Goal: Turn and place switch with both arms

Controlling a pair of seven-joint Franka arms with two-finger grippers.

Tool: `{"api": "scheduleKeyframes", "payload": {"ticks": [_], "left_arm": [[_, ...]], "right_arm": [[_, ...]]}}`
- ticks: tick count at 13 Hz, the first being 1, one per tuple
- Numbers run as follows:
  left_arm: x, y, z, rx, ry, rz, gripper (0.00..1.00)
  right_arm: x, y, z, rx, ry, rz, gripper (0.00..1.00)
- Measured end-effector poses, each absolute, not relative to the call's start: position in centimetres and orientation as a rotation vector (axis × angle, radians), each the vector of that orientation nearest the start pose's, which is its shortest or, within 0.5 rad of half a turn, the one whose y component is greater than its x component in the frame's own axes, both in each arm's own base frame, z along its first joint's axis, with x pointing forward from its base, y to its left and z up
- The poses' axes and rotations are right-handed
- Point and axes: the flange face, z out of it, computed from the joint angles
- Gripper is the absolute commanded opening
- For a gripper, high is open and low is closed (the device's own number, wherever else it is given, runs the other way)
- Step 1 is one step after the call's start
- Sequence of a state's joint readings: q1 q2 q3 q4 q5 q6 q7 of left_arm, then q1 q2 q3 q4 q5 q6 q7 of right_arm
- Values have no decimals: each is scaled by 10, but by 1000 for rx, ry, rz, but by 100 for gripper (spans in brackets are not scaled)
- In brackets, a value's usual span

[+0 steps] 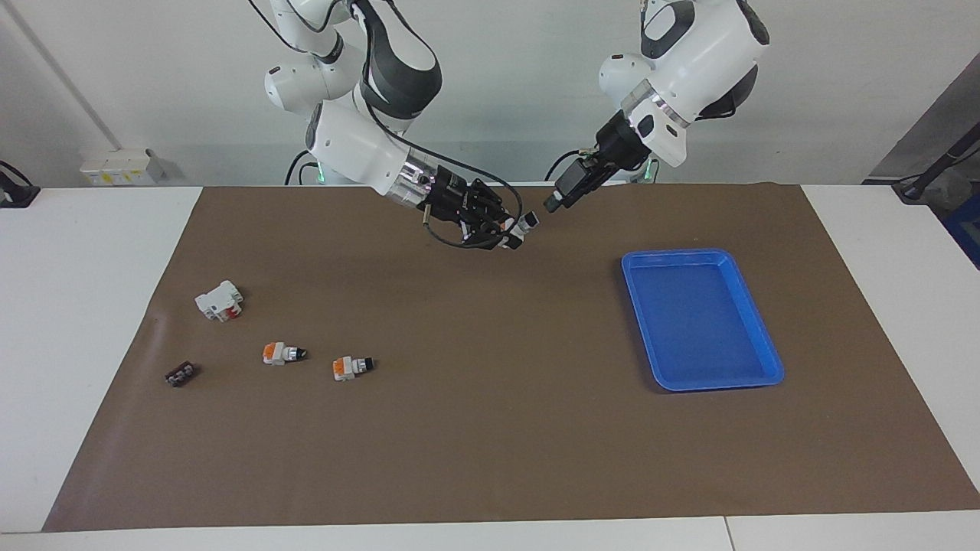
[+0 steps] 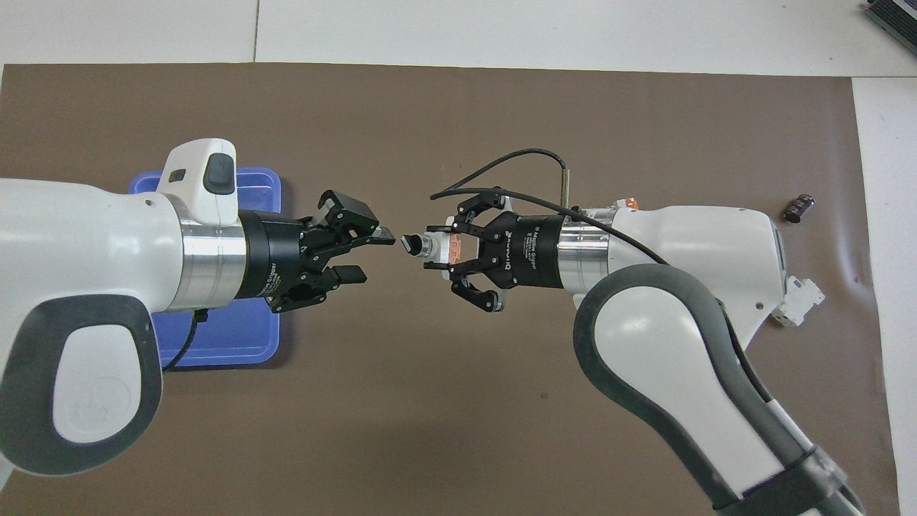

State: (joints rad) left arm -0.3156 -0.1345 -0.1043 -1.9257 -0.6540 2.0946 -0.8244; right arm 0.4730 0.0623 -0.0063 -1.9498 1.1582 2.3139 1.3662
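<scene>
I see the right gripper [image 2: 438, 247] pinching the switch [image 2: 428, 245] above the mat, over the middle of the bench, black knob toward the left gripper [image 2: 362, 252]. That one is spread, just apart from the knob.

Both arms raised mid-table, left gripper [image 2: 364, 255] spread open, right gripper [image 2: 445, 249] facing it tip to tip, fingers clamped
</scene>
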Motion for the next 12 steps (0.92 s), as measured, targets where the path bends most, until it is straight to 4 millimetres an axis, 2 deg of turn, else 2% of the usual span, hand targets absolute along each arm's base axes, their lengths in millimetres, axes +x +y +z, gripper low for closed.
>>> {"api": "scheduleKeyframes", "payload": {"ticks": [2,7,12], "left_arm": [[487,-263,584,2348,786,-124,54],[486,-268,585,2334,783,-88,44],[488,-282,577,2328,772,-66,39]], "right_arm": [[533,288,488,-1567,1624,725,0],[533,288,488,-1567,1624,725,0],[533,288,488,-1567,1624,725,0]]}}
